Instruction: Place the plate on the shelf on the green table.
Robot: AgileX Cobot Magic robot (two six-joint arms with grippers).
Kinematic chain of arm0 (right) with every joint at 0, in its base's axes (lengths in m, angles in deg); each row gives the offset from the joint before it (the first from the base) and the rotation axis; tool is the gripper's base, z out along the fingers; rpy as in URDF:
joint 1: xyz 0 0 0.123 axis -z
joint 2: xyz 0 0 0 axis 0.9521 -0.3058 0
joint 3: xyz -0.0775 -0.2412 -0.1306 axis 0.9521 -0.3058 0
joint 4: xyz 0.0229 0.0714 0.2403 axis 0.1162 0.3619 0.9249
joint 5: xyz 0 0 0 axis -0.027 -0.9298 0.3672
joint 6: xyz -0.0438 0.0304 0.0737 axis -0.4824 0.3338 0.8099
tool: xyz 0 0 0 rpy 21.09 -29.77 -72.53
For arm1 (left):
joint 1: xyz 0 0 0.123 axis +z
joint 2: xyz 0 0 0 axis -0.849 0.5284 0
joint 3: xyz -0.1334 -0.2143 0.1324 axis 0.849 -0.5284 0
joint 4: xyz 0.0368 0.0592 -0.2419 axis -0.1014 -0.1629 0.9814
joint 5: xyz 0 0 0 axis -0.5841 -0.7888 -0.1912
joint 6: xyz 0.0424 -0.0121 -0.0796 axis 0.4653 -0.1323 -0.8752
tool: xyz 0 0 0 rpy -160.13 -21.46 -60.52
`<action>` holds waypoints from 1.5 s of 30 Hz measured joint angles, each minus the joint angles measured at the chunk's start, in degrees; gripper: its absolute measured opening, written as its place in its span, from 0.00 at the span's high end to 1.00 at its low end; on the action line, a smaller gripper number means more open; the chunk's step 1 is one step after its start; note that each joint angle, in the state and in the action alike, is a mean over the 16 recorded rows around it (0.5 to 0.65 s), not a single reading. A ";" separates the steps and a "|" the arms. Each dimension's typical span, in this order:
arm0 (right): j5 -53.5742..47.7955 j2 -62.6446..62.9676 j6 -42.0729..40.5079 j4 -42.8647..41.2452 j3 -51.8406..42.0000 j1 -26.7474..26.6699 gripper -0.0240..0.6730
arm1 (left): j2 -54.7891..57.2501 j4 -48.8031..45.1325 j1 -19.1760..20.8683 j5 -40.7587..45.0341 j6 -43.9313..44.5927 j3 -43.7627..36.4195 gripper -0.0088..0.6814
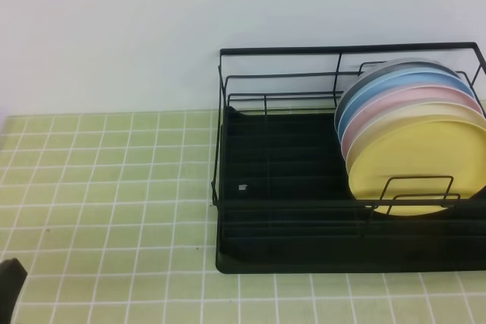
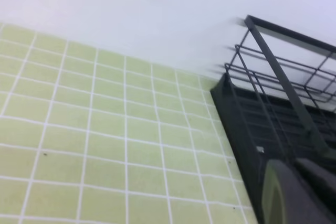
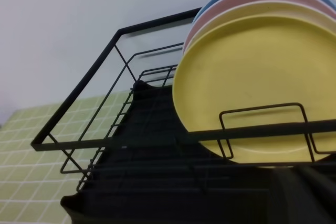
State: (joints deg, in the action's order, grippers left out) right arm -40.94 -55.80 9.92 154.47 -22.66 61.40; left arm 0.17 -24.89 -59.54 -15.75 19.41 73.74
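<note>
A: Dark end effector part [image 2: 294, 192] fills the bottom right corner of the left wrist view, blurred, right over the near corner of the rack [image 2: 278, 108]. Jaws not visible there.

B: State?

A: Left end effector reads as fully closed, nothing seen in it. In the high view only a dark bit of the left arm [image 1: 11, 282] shows at the bottom left edge, over the counter [image 1: 106, 187].

B: Right one?

A: Right end effector isn't clearly in any view. Lower edge of the right wrist view is just dark blur. Closed too, holding nothing visible.

B: Plate?

A: Yellow plate [image 1: 419, 166] stands on edge in the rack [image 1: 304, 218], right end, frontmost of the stack, tilted back a little. A low wire loop [image 1: 418, 191] crosses its lower part. Right wrist view shows it close up [image 3: 257, 87], behind the front rail.

B: What's behind it?

A: Second yellow plate [image 1: 437, 108] touching it, then pink plate [image 1: 414, 96], blue plate [image 1: 395, 81], and a grey plate [image 1: 380, 68] at the back. All leaning the same way.

B: Rack position?

A: Sits on the green tiled counter, right side of the high view, cut off by the right edge. Left part of the ribbed tray holds no plates. White wall [image 1: 114, 28] behind.
</note>
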 joint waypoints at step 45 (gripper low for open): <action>-0.95 1.76 -2.87 -1.85 -0.03 0.00 0.97 | -20.59 -55.15 0.00 6.39 -47.35 -9.67 0.99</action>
State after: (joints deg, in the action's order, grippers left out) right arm -41.89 -54.05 7.05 152.62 -22.69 61.40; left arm -20.42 -80.03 -59.54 -9.37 -27.94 64.07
